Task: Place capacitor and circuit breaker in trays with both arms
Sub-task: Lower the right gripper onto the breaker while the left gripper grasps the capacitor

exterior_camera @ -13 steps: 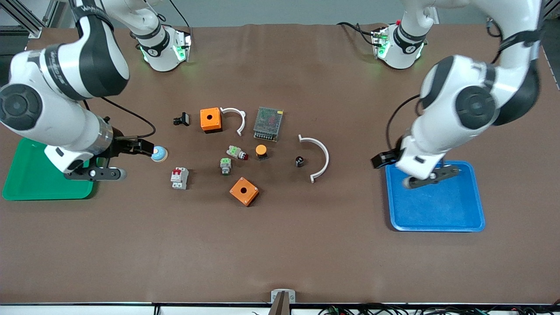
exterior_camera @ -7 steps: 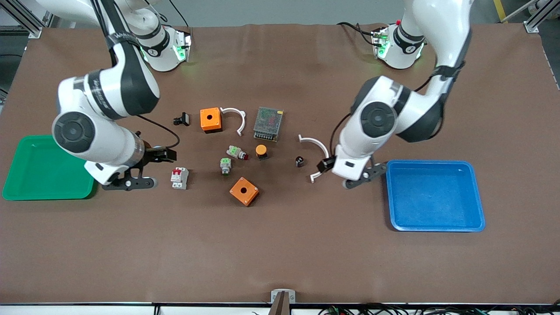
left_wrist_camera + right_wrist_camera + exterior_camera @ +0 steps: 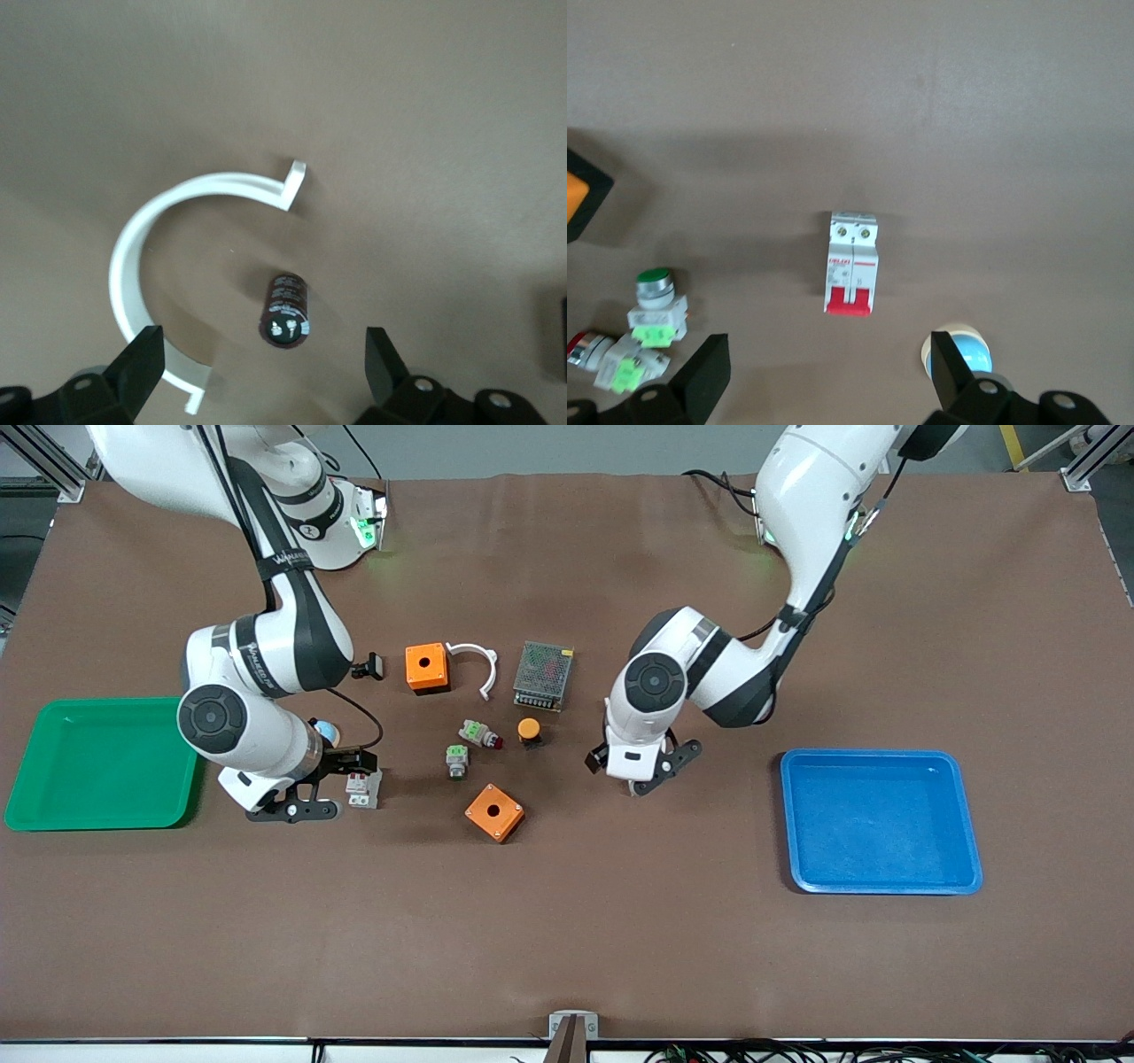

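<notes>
In the left wrist view the capacitor (image 3: 285, 309), a small black cylinder, lies on the brown mat inside the curve of a white arc piece (image 3: 133, 257). My left gripper (image 3: 263, 367) is open above it, with the capacitor between the lines of the two fingers. In the front view the left gripper (image 3: 604, 760) covers the capacitor. The circuit breaker (image 3: 852, 263), white with red levers, lies flat on the mat. My right gripper (image 3: 824, 372) is open above and just beside it. In the front view the right gripper (image 3: 353, 765) partly covers the breaker (image 3: 362, 789).
A green tray (image 3: 53, 819) sits at the right arm's end, a blue tray (image 3: 886, 886) at the left arm's end. Between them lie two orange boxes (image 3: 427, 667) (image 3: 494, 812), a mesh power supply (image 3: 542, 675), green push-button parts (image 3: 456, 760), an orange-capped button (image 3: 529, 731), a blue-capped button (image 3: 326, 732) and a black clip (image 3: 368, 665).
Both arms swung in from over their trays toward the table's middle. The left gripper came over the capacitor and the right gripper came over the circuit breaker. No object has moved.
</notes>
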`<control>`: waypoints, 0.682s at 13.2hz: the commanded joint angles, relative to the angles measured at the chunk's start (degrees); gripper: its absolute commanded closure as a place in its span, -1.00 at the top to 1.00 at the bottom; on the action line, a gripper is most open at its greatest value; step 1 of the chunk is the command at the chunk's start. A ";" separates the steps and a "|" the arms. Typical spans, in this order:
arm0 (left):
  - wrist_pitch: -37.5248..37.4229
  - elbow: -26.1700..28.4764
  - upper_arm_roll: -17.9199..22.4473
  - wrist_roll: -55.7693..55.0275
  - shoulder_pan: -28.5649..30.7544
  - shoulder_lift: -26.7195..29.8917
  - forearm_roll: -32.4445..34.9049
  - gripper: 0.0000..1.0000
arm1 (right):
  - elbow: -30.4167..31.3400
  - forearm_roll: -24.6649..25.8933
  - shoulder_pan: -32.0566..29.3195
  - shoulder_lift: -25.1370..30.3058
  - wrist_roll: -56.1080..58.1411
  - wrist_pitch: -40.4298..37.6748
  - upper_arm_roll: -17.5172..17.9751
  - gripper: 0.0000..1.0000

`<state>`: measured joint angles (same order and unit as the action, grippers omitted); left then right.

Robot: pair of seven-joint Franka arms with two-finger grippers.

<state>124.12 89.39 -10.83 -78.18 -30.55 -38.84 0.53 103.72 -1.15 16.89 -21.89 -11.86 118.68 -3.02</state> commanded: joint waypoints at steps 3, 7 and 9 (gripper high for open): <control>3.57 -0.80 0.81 -7.06 -2.32 -3.87 1.75 0.76 | 2.80 -0.87 -1.07 -1.75 0.61 5.24 0.30 1.00; 3.84 -0.89 0.81 -7.24 -2.15 -4.66 1.93 0.47 | 4.39 -0.96 -2.04 -3.15 4.04 8.15 0.39 1.00; 4.02 -1.15 0.81 -7.24 -2.23 -5.54 1.93 0.43 | 5.53 -1.13 -1.87 -3.33 3.95 8.93 0.39 1.00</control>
<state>127.54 89.30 -10.23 -83.96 -32.37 -43.02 1.19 107.94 -1.16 15.64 -25.39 -9.22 126.30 -3.15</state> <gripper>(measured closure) 0.282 0.000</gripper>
